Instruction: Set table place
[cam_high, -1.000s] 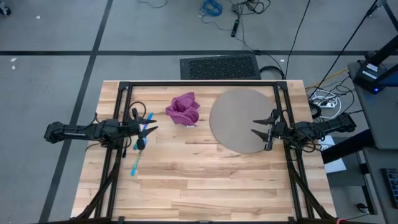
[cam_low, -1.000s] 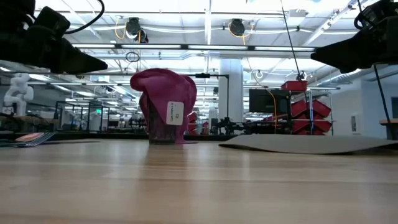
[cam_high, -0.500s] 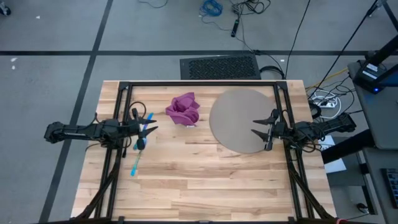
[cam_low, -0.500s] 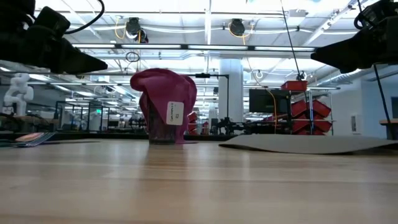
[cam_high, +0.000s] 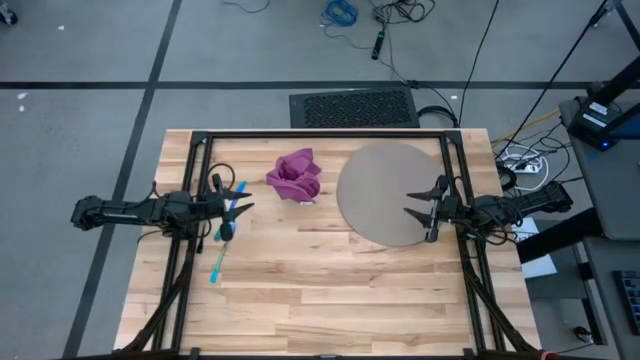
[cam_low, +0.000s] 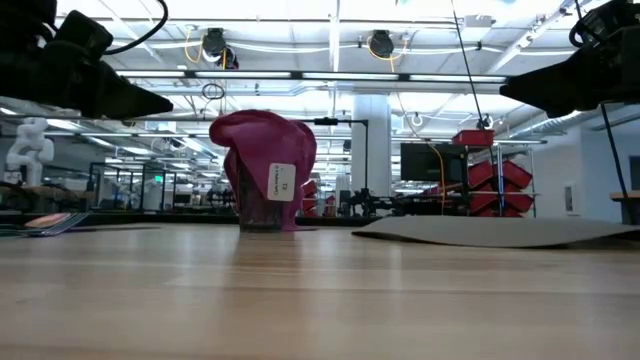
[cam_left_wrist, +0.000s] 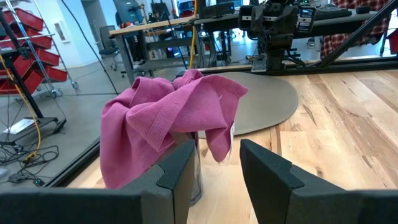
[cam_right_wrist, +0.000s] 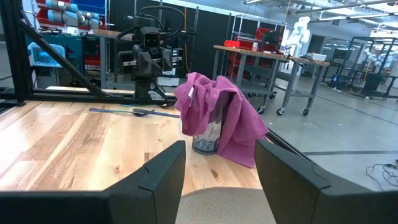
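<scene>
Two arms idle | left gripper (cam_high: 238, 203) open above cutlery (cam_high: 222, 235), left of napkin (cam_high: 295, 174) | right gripper (cam_high: 424, 209) open over mat (cam_high: 385, 190), right of napkin | napkin drapes glass (cam_right_wrist: 207, 135) | risk: tugging cloth could topple glass

The high view looks straight down on the whole table (cam_high: 330, 290); the low view sits at tabletop height, level, facing the room; each wrist view faces across the table toward the other arm — all four share the purple napkin (cam_high: 295, 174).
</scene>
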